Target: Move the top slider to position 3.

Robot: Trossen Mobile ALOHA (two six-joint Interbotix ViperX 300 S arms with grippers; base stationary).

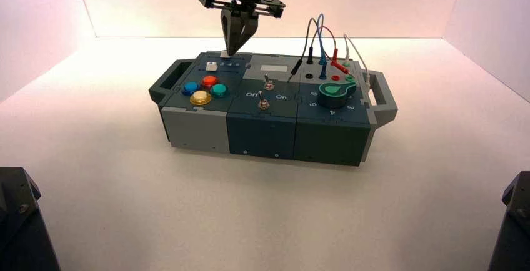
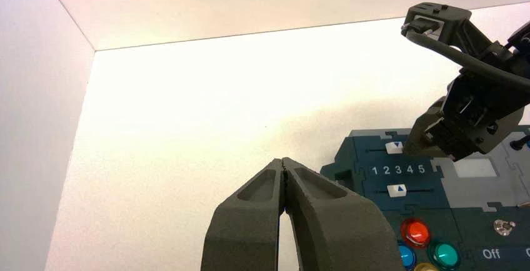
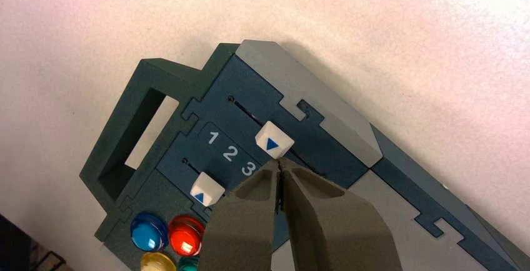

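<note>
The pale surface (image 1: 187, 221) carries the box (image 1: 262, 135). Left end effector (image 2: 282, 187): tips together, idle, off the box's left. The top slider (image 3: 274, 139), at the far left, looks light and smooth; push its side. Right end effector (image 3: 279, 162), closed beside it, hides some digits.

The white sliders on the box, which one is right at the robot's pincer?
The top slider, at the tip of the right pincer; the other lies farther off.
</note>
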